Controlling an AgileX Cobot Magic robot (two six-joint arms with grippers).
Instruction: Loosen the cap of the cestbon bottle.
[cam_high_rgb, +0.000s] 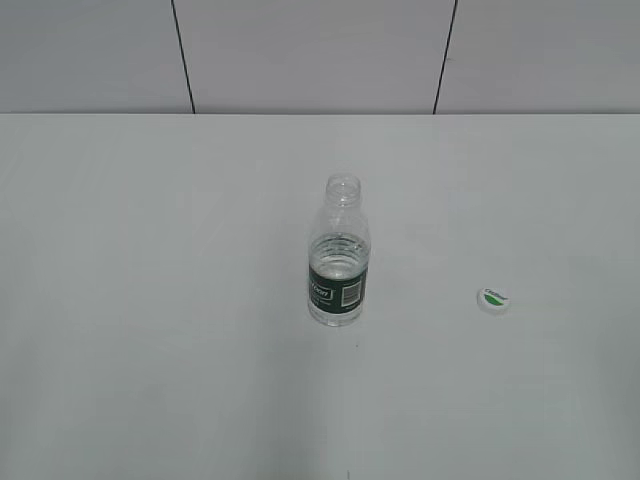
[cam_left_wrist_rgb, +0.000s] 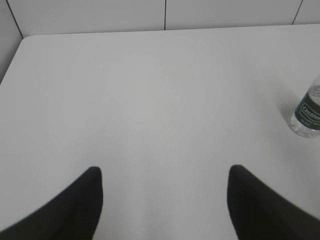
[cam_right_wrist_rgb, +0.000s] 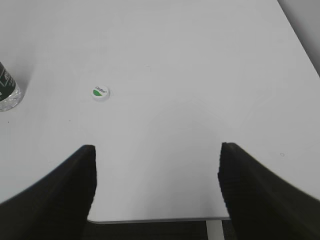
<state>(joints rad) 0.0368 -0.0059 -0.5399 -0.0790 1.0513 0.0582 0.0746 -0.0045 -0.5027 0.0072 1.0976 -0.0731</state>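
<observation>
The cestbon bottle (cam_high_rgb: 339, 255) stands upright in the middle of the white table (cam_high_rgb: 150, 300), its mouth open with no cap on it. It also shows at the right edge of the left wrist view (cam_left_wrist_rgb: 307, 112) and at the left edge of the right wrist view (cam_right_wrist_rgb: 7, 89). The white cap (cam_high_rgb: 492, 299) with its green leaf mark lies flat on the table to the right of the bottle, also seen in the right wrist view (cam_right_wrist_rgb: 100, 93). My left gripper (cam_left_wrist_rgb: 162, 172) is open and empty. My right gripper (cam_right_wrist_rgb: 156, 150) is open and empty over the table's front edge. Neither gripper shows in the exterior view.
A pale panelled wall (cam_high_rgb: 320, 55) runs behind the table's far edge. The table's near edge (cam_right_wrist_rgb: 155, 219) shows below my right gripper, with dark floor beneath it.
</observation>
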